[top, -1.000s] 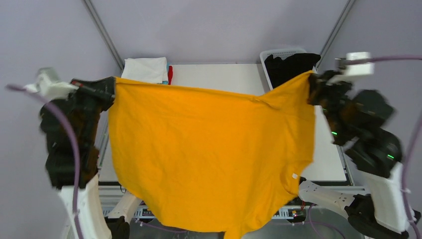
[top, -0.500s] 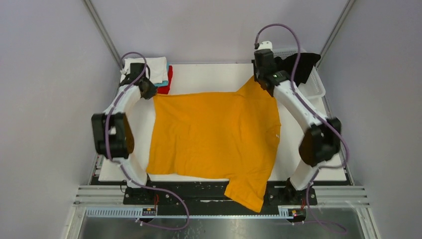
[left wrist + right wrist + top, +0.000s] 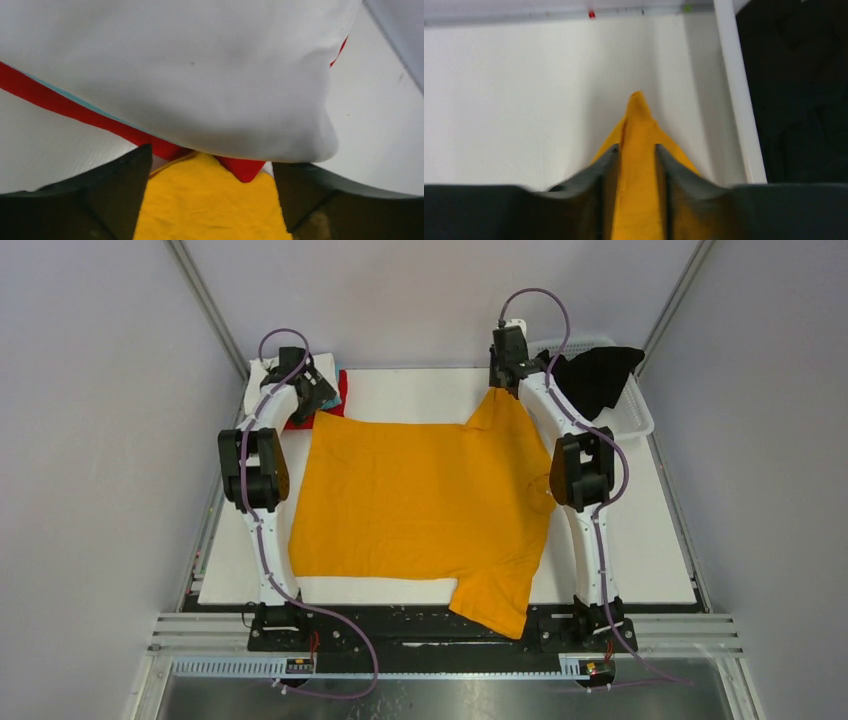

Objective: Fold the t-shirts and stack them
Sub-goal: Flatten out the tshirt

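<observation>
**A:** At the near edge, what step is this?

**B:** Spreading out, I judge. One sleeve (image 3: 492,602) of the orange shirt (image 3: 420,500) hangs over the surface's (image 3: 660,550) near edge, and the body lies flat beyond.

**A:** And farther back?

**B:** The left end effector (image 3: 210,156) stands open over its corner, just beside the white shirt (image 3: 200,65). The right end effector (image 3: 636,152) has a ridge of cloth between close fingers; gripping or not, I cannot tell.

**A:** Next?

**B:** Release fully, then bring that sleeve in.

**A:** What differs?

**B:** A second ago the shirt hung spread in the air.
</observation>
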### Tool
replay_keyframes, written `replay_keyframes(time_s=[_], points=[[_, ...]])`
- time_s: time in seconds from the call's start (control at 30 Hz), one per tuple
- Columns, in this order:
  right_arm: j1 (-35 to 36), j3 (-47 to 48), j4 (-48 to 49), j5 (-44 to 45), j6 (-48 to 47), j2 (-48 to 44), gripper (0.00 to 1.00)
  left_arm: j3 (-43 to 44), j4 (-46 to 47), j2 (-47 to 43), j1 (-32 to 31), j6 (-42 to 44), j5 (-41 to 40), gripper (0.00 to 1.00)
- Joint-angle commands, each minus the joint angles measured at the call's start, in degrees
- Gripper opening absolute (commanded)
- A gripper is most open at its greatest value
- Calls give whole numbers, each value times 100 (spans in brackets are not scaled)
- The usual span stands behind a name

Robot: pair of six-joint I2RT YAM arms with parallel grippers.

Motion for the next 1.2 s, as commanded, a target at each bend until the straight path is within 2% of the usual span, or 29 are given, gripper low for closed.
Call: replay_keyframes(time_s=[0.0, 0.03, 0.1, 0.13, 0.17, 0.2, 0.27, 0.43, 0.57, 0.67, 0.83, 1.0, 1.17], points=[[-116, 1476, -587, -356, 116, 508, 53, 538, -164, -109, 10, -15, -252, 99], [-117, 1895, -899, -460, 40, 576, 62, 437, -173, -272, 7, -32, -238, 99], [-117, 1899, -1261, -742, -20, 419, 75, -111, -7, -846, -42, -105, -287, 99], [-117, 1638, -1269, -978, -47, 207, 83, -478, 209, -1187, -89, -140, -287, 99], [-113, 1218, -1181, -1291, -52, -85, 96, -890, 412, -1556, -138, -146, -252, 99], [-109, 755, -1044, -1545, 23, -351, 99, -1229, 581, -1885, -179, -147, -251, 99], [-108, -122, -748, -2117, 206, -875, 100, -1848, 658, -2503, -277, -160, -296, 99], [-97, -1688, -255, -2785, 1009, -1446, 99, -3167, 578, -3547, -635, -55, -138, 99], [-86, -2036, -121, -3035, 1542, -1255, 99, -4100, 611, -3810, -773, -20, 188, 99], [15, -1936, -118, -3214, 1675, -926, 100, -4649, 692, -3884, -825, -96, 369, 99], [117, -1525, -51, -2935, 1889, -461, 100, -5465, 1272, -4016, -857, -429, 351, 99], [166, -1244, 285, -2587, 2126, -125, 100, -5667, 1327, -3811, -859, -518, 240, 99], [180, 2, -157, -2651, 2393, 773, 100, -5605, 1221, -3638, -859, -510, 132, 99]])
